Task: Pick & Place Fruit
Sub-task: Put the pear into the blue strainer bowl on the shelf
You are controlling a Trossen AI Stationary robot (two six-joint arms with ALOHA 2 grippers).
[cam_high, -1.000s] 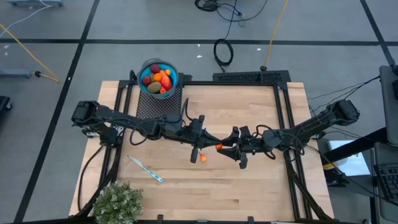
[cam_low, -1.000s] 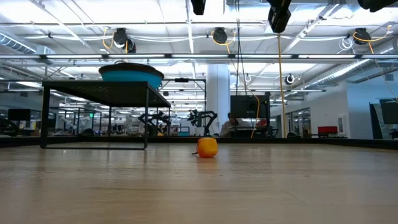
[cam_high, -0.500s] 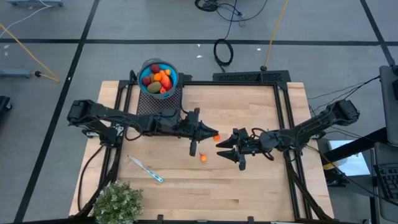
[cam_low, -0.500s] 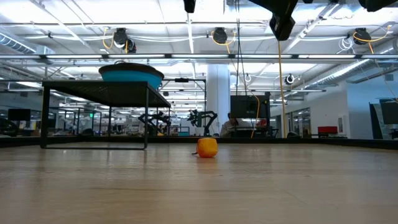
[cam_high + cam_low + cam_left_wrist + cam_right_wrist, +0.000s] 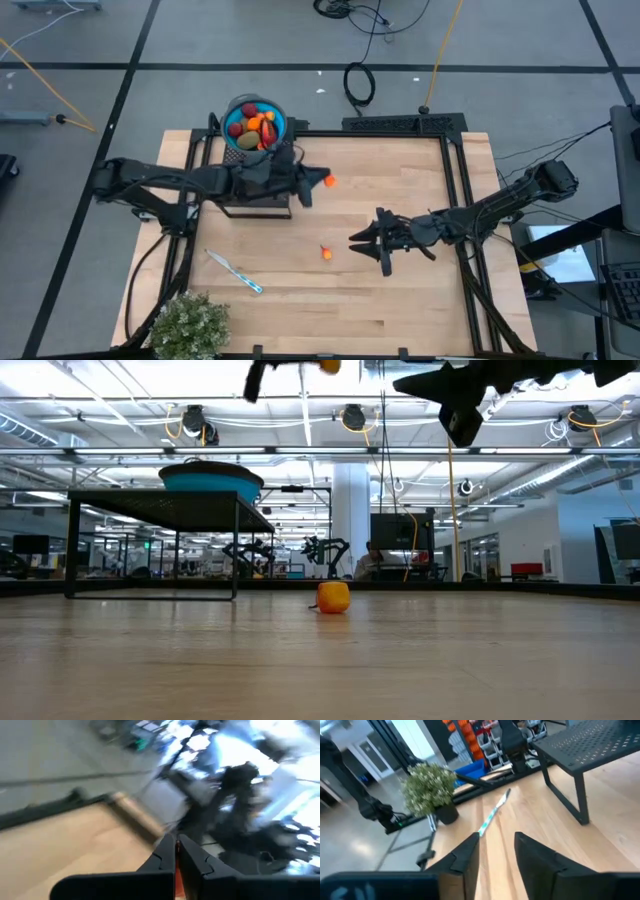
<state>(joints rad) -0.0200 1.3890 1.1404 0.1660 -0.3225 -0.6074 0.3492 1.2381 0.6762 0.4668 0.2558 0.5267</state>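
Since a second ago the left gripper (image 5: 318,182) has pulled back from the middle of the table toward the black mesh stand (image 5: 262,192), carrying a small orange ball (image 5: 329,182) clenched between its fingertips; in the low view that ball (image 5: 329,365) now sits high at the top edge. The right gripper (image 5: 358,238) has sunk slightly and hangs above the boards with nothing between its fingers (image 5: 534,854), which stand a little apart in its wrist view. The second orange ball (image 5: 326,253) lies where it lay before, on the wood between the two grippers.

Counted: two loose orange balls, one held and one on the table (image 5: 400,310). The blue bowl (image 5: 231,116) at the far edge holds a heap of fruit (image 5: 255,125), orange, dark red and olive-brown pieces, too crowded to count exactly. There is one thin blue-and-white stick (image 5: 234,271) lying near the left front, one bushy green plant (image 5: 190,325) at the left front corner, and one mesh stand, with the bowl on it in the low view.

The surface is a pale wooden butcher-block top in a black frame. Around it is a grey floor marked with dark lines, with a coiled black cable (image 5: 359,84) and yellow cords beyond the far edge. The low view looks into a large bright hall with white ceiling trusses, round hanging lamps and rows of distant workbenches.
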